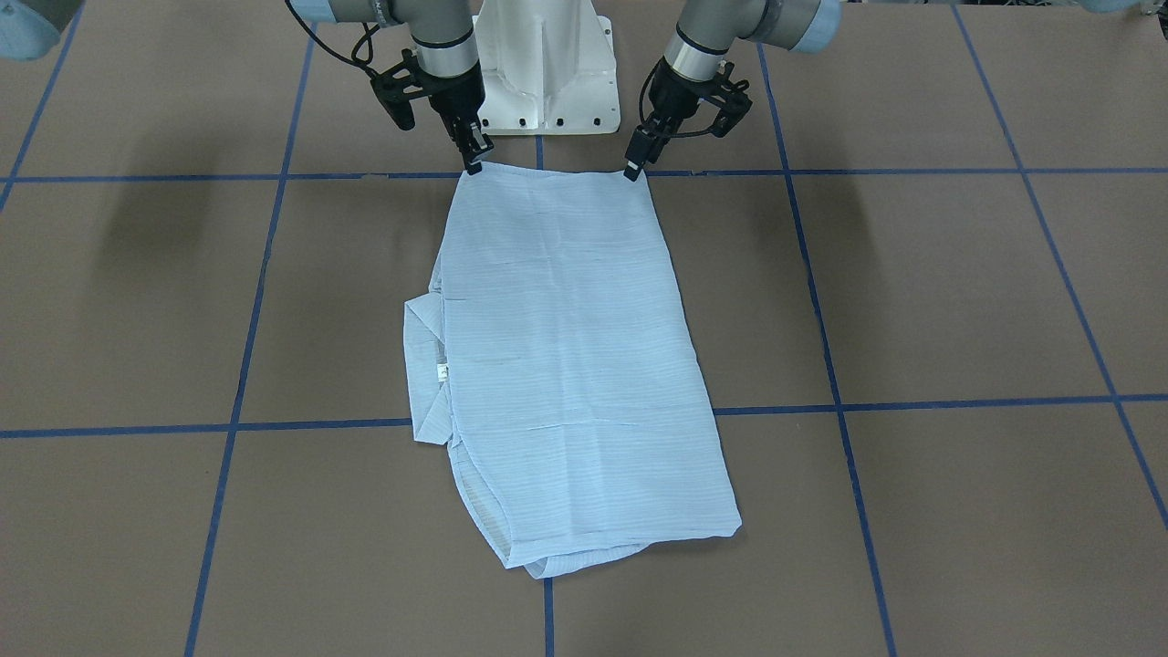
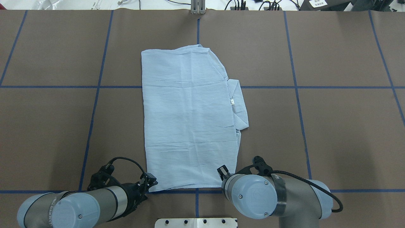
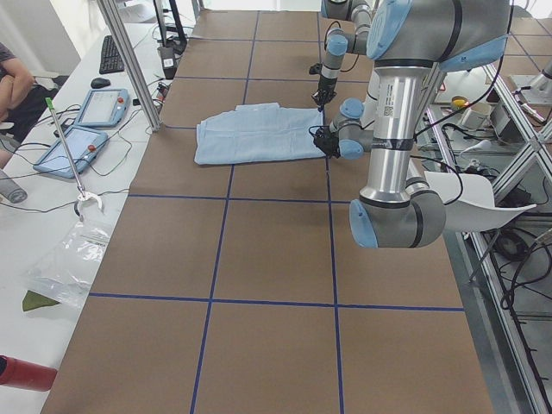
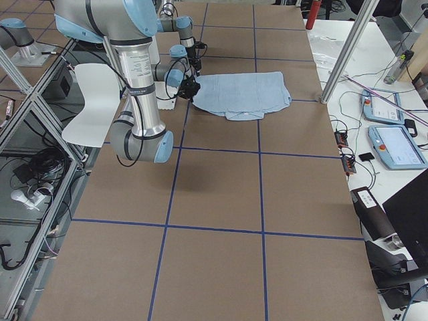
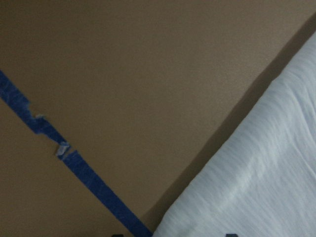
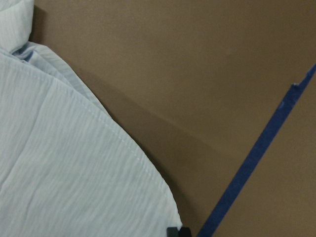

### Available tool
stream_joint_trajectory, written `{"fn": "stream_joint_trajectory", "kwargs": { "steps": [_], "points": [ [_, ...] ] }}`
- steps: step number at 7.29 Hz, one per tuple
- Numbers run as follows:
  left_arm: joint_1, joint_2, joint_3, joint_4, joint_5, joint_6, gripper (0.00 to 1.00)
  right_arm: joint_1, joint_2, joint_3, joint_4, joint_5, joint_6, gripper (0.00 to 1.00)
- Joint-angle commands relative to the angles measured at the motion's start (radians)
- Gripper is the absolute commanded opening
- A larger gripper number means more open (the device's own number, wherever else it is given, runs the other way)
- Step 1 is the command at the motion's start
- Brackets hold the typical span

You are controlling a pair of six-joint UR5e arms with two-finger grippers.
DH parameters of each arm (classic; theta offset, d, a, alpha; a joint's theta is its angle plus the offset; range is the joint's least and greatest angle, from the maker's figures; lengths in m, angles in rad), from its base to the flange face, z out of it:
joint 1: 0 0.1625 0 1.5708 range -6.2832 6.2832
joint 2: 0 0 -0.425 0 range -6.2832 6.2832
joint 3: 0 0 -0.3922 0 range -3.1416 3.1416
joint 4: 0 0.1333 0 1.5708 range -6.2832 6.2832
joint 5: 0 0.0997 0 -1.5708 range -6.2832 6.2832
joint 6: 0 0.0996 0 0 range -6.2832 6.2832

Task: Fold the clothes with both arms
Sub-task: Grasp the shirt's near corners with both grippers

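Observation:
The light-blue striped shirt lies flat as a long folded rectangle in the middle of the table. Its collar and white neck label stick out on the robot's right. My left gripper stands at the shirt's near-left corner. In the left wrist view two dark fingertips sit apart, on either side of the cloth, so it is open. My right gripper is at the near-right corner. In the right wrist view its fingertips show together at the tip of the cloth, shut on it.
The white pedestal base stands just behind both grippers. Blue tape lines cross the brown table. A side bench with tablets, a keyboard and cables runs along the far edge, where a person's arm rests.

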Motion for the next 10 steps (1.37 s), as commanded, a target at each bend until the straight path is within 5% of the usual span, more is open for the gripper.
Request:
{"fn": "stream_joint_trajectory", "kwargs": {
  "steps": [1,2,5,7,9,10],
  "points": [
    [0.000,-0.002,-0.001,0.001,0.001,-0.002,0.20,0.000,-0.001,0.001,0.000,0.000,-0.001,0.00],
    [-0.002,-0.001,-0.002,0.001,0.012,-0.002,0.03,0.000,-0.001,0.001,0.000,0.000,-0.001,0.00],
    [-0.005,-0.002,-0.031,0.001,0.020,-0.002,0.00,0.008,-0.001,0.010,0.000,0.000,-0.001,0.00],
    [-0.010,0.008,-0.178,0.050,0.020,-0.003,0.00,0.011,-0.045,0.100,-0.009,-0.005,0.003,0.00],
    [-0.014,0.002,-0.309,0.127,0.012,-0.008,0.00,0.025,0.047,0.246,-0.355,-0.046,0.003,0.00],
    [-0.035,-0.008,-0.326,0.144,0.006,-0.001,0.00,0.060,0.086,0.245,-0.386,-0.046,-0.001,0.00]
  ]
}}
